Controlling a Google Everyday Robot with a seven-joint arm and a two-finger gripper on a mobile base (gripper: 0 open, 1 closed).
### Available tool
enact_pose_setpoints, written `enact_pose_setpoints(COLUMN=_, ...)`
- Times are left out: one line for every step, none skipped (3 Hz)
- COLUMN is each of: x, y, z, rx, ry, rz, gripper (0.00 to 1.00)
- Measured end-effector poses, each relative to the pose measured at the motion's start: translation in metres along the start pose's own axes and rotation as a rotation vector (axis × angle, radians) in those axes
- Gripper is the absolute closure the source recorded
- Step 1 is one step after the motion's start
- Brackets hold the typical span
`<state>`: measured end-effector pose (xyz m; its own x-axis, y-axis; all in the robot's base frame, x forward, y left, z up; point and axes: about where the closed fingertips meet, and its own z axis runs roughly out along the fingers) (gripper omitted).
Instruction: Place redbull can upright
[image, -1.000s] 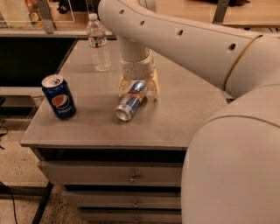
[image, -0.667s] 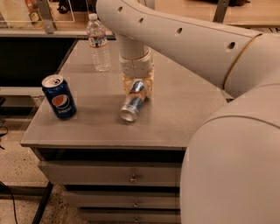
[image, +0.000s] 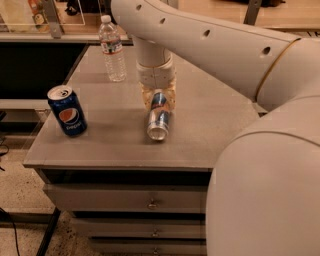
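Observation:
The redbull can (image: 158, 119) is a slim silver and blue can lying on its side near the middle of the grey table (image: 215, 125), its silver end facing the front edge. My gripper (image: 158, 99) comes straight down from the white arm and sits over the can's far end. Its translucent fingers press against both sides of the can, shut on it. The can's far end is hidden between the fingers.
A dark blue Pepsi can (image: 67, 110) stands upright near the table's left front corner. A clear water bottle (image: 112, 48) stands at the back left. Drawers (image: 150, 202) sit below the tabletop. My white arm and body fill the right side.
The fingers have drawn in against the redbull can. The can has swung from pointing front-left to pointing almost straight at the front edge.

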<state>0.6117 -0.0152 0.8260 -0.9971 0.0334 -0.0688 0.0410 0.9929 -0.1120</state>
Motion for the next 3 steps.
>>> enact_pose_setpoints(x=-0.002, y=0.002, z=0.001, rx=-0.006, ry=-0.008, rz=-0.062, gripper=1.00)
enact_pose_setpoints(x=-0.009, y=-0.002, z=-0.012, rx=0.012, ry=-0.056, rz=-0.020, gripper=1.00)
enact_pose_setpoints(x=-0.022, y=-0.006, z=-0.034, rx=0.019, ry=-0.111, rz=-0.026, gripper=1.00)
